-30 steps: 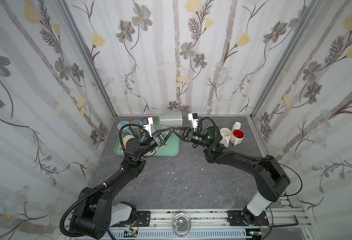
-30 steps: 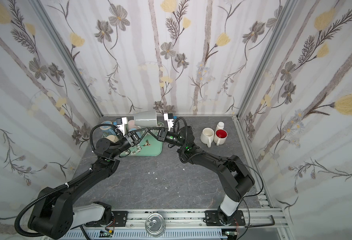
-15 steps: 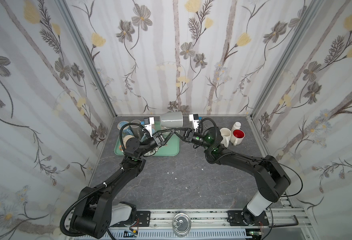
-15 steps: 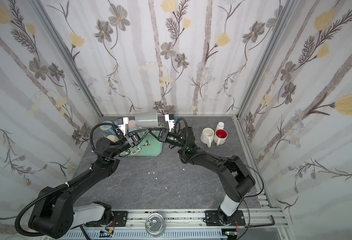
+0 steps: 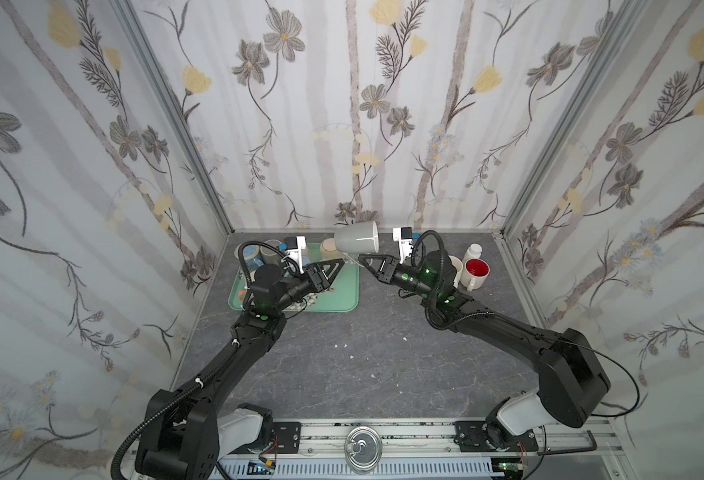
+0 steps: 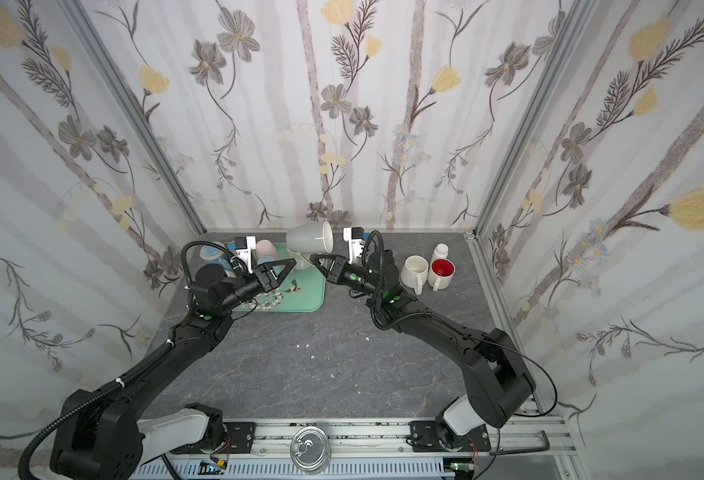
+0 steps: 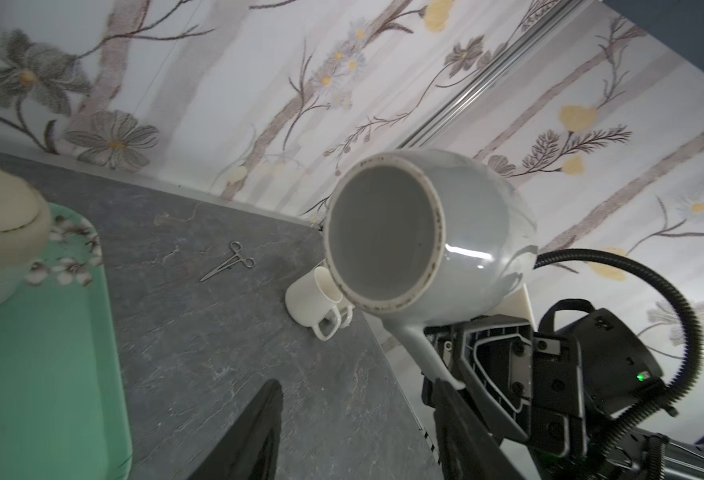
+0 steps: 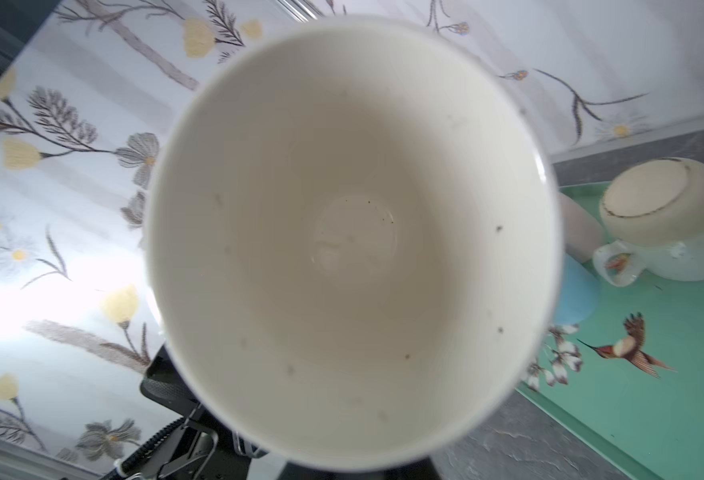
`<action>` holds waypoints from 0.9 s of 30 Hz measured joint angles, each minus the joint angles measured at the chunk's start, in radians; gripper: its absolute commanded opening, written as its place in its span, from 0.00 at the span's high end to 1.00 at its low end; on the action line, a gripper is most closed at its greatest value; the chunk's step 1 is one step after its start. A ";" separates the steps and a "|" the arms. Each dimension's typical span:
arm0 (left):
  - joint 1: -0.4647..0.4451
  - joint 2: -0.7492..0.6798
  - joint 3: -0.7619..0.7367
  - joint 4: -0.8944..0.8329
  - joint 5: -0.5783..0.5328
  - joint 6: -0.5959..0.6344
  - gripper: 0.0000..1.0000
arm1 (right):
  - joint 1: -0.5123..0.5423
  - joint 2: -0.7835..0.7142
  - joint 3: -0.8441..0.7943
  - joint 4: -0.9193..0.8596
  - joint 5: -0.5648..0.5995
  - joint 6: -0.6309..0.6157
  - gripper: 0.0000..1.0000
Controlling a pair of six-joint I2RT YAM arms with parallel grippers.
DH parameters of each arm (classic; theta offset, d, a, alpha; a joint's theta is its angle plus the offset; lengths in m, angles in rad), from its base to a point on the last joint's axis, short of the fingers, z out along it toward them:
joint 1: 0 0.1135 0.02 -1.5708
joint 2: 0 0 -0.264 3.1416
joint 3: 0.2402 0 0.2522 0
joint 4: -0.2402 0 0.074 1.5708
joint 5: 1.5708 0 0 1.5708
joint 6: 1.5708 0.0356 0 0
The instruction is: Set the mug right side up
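The mug (image 5: 356, 240) is up in the air over a back corner of the green tray (image 5: 344, 291). It lies on its side, mouth turned away from the tray. My right gripper (image 5: 361, 260) squeezes its handle. My left gripper (image 5: 337, 264) is spread apart over the tray, holding nothing.

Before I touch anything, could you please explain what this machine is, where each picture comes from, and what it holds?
It is two black robot arms at a grey table, each ending in a two-fingered gripper. Both top views look down from one overhead camera pair; each wrist view comes from a camera on an arm. The right gripper is shut on the handle of a grey mug, held in the air on its side. The left gripper is open beside it. A green tray carries more cups; a cream mug, a red-lined mug and a white bottle stand further right.
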 measured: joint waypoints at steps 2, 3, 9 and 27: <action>-0.002 0.019 0.019 -0.072 -0.024 0.030 0.49 | -0.001 -0.012 0.003 -0.086 0.048 -0.048 1.00; -0.007 0.034 0.034 -0.115 -0.042 0.048 0.49 | -0.002 -0.019 0.004 -0.137 0.082 -0.076 1.00; -0.105 0.117 0.108 -0.277 -0.151 0.152 0.52 | -0.021 -0.046 -0.004 -0.345 0.222 -0.203 1.00; -0.328 0.446 0.273 -0.399 -0.330 0.315 0.52 | -0.098 0.089 0.070 -0.687 0.567 -0.416 1.00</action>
